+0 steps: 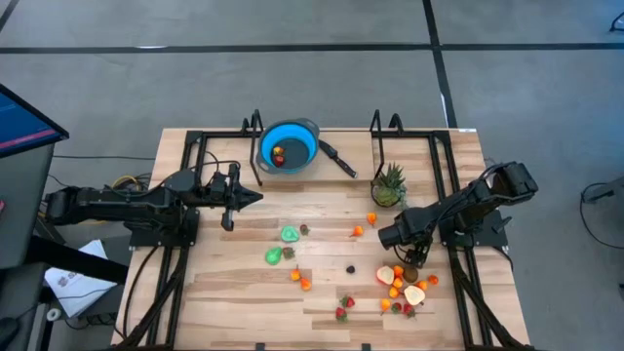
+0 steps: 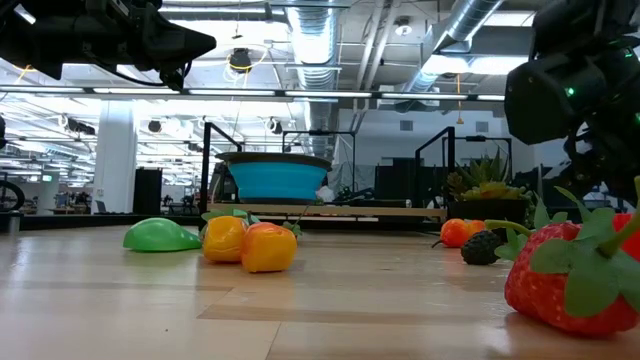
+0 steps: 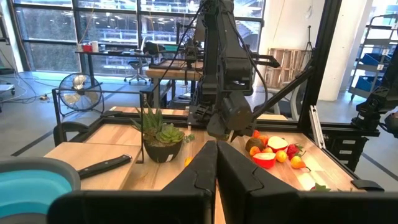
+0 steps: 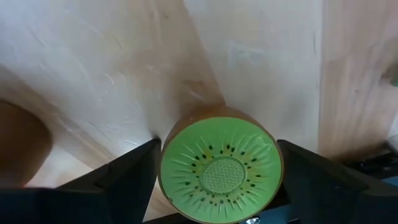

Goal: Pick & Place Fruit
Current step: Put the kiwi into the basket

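Item: right gripper [image 1: 412,255], working low over the fruit pile [image 1: 405,288] at the right front of the counter [image 1: 234,283]. Its jaws are standing wide apart, one to each side of a cut kiwi half [image 4: 219,165], whose green seeded face is turning up toward the wrist camera. The jaws are touching the kiwi's skin on both sides; it is clamped between them.

Item: left gripper [image 1: 255,198], waiting above the counter's left middle, jaws pressed together and carrying nothing.

Item: blue bowl [image 1: 289,145], sitting at the counter's back edge with a small piece or two of fruit already lying inside.

Item: loose fruit, lying spread over the counter. A green pear [image 1: 274,255] and lime [image 1: 290,234] are sitting near the middle, strawberries [image 1: 345,307] toward the front, and orange pieces are dotting the space between.

Item: potted plant [image 1: 388,185], standing just behind the right gripper's working spot.

Step in hand, as judged: the pick, with the kiwi being gripped. The next move is calling for a lift clear of the neighbouring pieces and the plant.
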Robot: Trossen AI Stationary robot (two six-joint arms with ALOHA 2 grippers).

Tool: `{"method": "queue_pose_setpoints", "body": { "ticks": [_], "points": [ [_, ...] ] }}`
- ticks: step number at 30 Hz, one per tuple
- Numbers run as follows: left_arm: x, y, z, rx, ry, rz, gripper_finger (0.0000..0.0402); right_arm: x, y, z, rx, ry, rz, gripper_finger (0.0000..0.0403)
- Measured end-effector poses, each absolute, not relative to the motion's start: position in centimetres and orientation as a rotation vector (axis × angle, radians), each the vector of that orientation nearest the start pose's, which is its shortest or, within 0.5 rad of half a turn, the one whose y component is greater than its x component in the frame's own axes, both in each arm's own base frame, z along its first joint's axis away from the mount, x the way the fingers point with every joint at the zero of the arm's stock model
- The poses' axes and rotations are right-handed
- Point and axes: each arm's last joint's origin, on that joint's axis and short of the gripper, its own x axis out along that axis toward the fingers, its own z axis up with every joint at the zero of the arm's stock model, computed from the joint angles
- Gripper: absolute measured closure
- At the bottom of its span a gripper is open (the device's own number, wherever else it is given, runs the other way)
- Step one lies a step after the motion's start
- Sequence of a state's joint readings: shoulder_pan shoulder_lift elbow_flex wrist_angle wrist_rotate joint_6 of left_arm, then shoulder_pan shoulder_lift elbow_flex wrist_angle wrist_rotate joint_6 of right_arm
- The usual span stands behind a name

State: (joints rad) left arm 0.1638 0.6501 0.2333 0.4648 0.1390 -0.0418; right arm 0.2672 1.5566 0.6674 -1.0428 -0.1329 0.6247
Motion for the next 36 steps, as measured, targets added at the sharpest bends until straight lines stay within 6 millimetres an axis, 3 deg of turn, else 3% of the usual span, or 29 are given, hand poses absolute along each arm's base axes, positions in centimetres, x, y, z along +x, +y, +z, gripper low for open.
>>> {"method": "queue_pose_setpoints", "body": {
  "ticks": [20, 36],
  "points": [
    [15.31, 2.12, 22.35, -0.035, -0.047, 0.024, 0.0399, 17.61, 5.15, 12.46, 0.259, 1.921, -0.351, 0.0112],
    [15.31, 2.12, 22.35, -0.035, -0.047, 0.024, 0.0399, 17.59, 5.14, 12.44, 0.256, 1.92, -0.353, 0.018]
  ]
}}
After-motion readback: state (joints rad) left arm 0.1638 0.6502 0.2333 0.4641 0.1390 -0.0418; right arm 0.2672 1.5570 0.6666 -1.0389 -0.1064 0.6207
